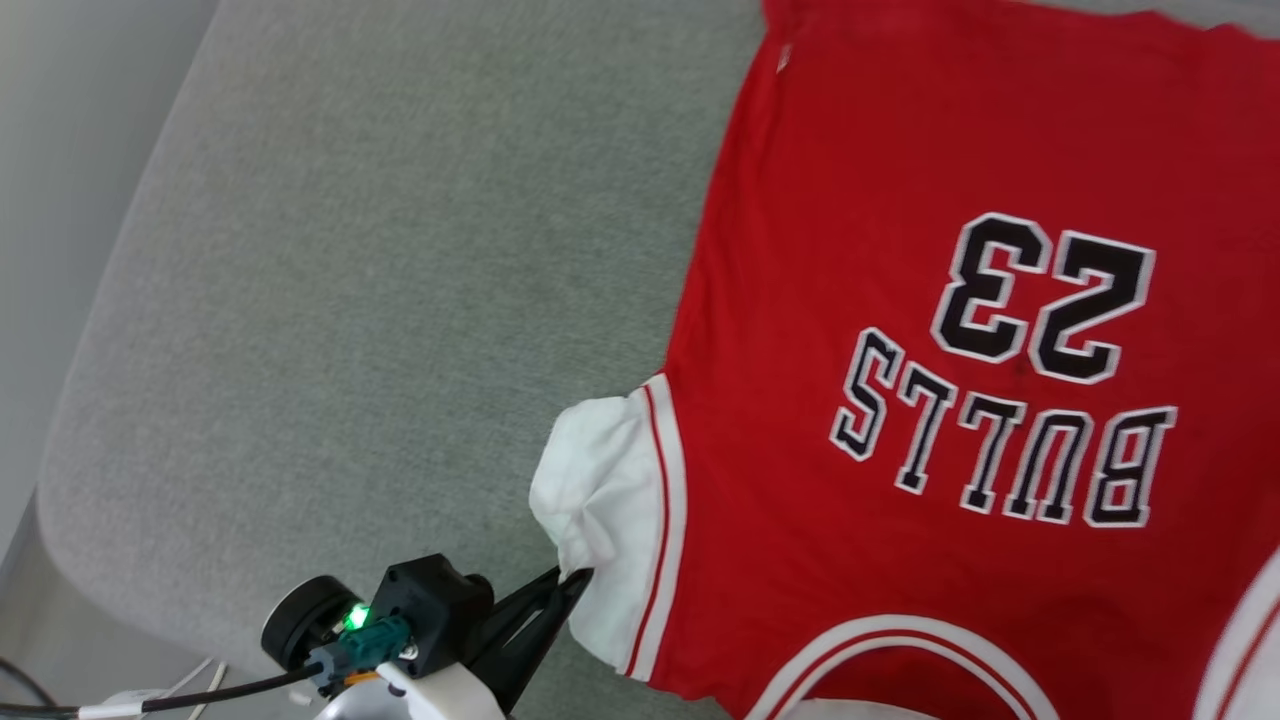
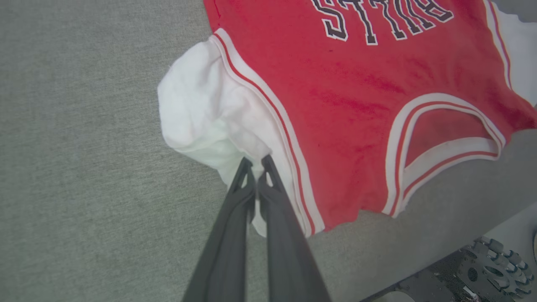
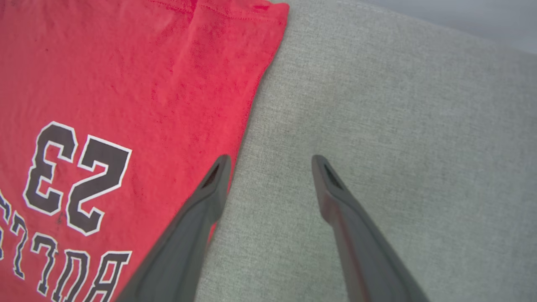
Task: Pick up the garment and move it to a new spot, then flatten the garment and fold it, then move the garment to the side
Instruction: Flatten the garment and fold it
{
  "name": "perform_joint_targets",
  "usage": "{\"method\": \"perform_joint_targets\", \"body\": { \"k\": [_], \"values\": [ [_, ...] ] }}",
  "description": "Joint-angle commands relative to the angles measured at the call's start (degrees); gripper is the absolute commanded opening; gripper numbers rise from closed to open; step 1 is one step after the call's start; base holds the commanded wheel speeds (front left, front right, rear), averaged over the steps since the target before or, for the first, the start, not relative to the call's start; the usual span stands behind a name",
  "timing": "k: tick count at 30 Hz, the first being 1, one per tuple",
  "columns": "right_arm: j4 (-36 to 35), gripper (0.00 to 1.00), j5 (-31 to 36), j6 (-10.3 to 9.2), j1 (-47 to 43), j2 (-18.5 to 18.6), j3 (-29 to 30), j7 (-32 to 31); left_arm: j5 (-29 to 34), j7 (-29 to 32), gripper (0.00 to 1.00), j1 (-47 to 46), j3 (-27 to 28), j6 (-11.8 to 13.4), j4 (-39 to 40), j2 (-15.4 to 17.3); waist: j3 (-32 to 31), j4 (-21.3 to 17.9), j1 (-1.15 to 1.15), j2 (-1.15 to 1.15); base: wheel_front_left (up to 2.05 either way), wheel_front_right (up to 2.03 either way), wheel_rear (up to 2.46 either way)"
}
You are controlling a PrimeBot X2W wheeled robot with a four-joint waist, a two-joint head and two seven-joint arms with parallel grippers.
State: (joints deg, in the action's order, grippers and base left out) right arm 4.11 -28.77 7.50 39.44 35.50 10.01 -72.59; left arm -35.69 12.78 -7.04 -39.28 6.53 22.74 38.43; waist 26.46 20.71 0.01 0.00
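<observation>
Head view: saw red jersey T-shirt [image 1: 800, 300] spread flat, lettering up, on grey upholstered surface [image 1: 350, 250], collar at the lower edge. Found left gripper [image 1: 578, 578] at the bunched white sleeve [image 1: 600, 470], fingers pressed together on its cloth. Right wrist view: saw right gripper [image 3: 270, 161] with fingers wide apart, holding nothing, one tip over the shirt's side edge, the other over bare grey fabric.

text: "BULLS" | number: "23" | on: red garment [image 1: 850, 300], chest | black, white-edged, upside down in head view
</observation>
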Motion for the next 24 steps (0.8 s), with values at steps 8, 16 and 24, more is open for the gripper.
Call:
{"method": "perform_joint_targets", "body": {
  "k": [8,16,24],
  "values": [
    [2.8,1.0,14.3,-0.01,13.8,-2.2,4.1,-12.1,1.8,-1.0,0.0,-3.8,-1.9,-1.7,1.0,-3.1,8.5,8.9,-0.01,0.0,0.0,0.0,0.0],
    [4.4,1.0,21.6,-0.02,17.2,-2.6,7.3,-16.0,2.2,-2.4,0.0,-5.5,-2.7,-2.7,0.4,-5.3,11.1,12.3,-0.01,0.0,0.0,0.0,0.0],
    [5.6,0.29,21.7,-0.01,11.1,-2.6,6.6,-17.1,2.1,-3.4,0.0,-5.4,-2.7,-2.2,-0.3,-5.9,12.2,12.5,-0.01,0.0,0.0,0.0,0.0]
  ]
}}
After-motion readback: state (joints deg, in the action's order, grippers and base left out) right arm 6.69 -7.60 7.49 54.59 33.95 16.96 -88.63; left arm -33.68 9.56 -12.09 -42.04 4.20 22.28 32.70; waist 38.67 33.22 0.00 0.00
